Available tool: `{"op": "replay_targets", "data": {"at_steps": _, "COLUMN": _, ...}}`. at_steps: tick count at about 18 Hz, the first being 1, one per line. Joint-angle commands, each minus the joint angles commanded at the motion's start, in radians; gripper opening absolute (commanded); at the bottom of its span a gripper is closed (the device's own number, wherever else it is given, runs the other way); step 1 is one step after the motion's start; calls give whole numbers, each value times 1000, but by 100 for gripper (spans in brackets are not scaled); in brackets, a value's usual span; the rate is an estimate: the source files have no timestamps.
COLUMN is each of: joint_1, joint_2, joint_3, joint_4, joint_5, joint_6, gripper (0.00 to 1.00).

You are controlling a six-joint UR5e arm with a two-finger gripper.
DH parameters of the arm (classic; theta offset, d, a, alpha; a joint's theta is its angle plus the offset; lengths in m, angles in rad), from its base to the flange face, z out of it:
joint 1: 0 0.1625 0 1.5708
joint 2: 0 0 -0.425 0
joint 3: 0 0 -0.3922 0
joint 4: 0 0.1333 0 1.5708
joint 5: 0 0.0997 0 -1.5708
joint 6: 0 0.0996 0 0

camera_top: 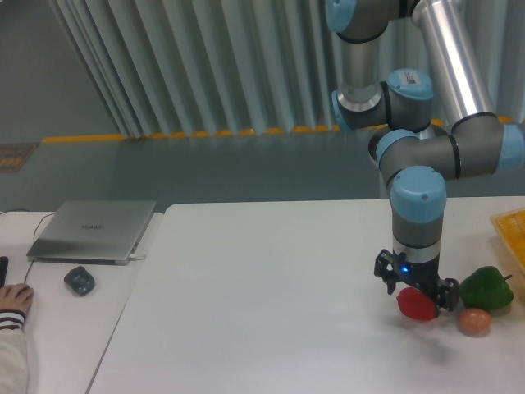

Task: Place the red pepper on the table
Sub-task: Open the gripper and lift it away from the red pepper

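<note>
The red pepper (417, 305) lies on its side on the white table (262, 295), toward the right front. My gripper (415, 292) hangs straight down right over it, its fingers spread to either side of the pepper's top. The jaws look open and the pepper rests on the tabletop rather than hanging between them. The pepper's stem is hidden from this view.
A green pepper (486, 288) and an orange-brown egg-like ball (473, 321) sit just right of the red pepper. A yellow tray (513, 232) pokes in at the right edge. A grey laptop (94, 230), a mouse (79, 281) and a person's hand (12, 300) are on the left desk.
</note>
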Motion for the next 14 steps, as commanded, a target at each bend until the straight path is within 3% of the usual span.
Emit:
{"op": "replay_targets", "data": {"at_steps": 2, "joint_1": 2, "joint_2": 32, "joint_3": 8, "joint_4": 2, "joint_5": 6, "joint_6": 107, "gripper": 100}}
{"op": "replay_targets", "data": {"at_steps": 4, "joint_1": 8, "joint_2": 67, "joint_3": 6, "joint_4": -41, "joint_5": 41, "joint_6": 321, "gripper": 100}}
{"op": "replay_targets", "data": {"at_steps": 8, "joint_1": 2, "joint_2": 84, "joint_3": 6, "joint_4": -124, "joint_5": 190, "joint_6": 570, "gripper": 100}}
{"op": "replay_targets", "data": {"at_steps": 9, "joint_1": -2, "joint_2": 84, "joint_3": 11, "joint_4": -130, "joint_5": 204, "joint_6": 612, "gripper": 100}}
{"op": "replay_targets", "data": {"at_steps": 12, "joint_1": -11, "joint_2": 83, "joint_3": 64, "joint_4": -254, "joint_5": 201, "joint_6": 638, "gripper": 100}}
{"op": "replay_targets", "data": {"at_steps": 14, "joint_1": -17, "joint_2": 89, "joint_3": 71, "joint_4": -256, "joint_5": 167, "joint_6": 640, "gripper": 100}}
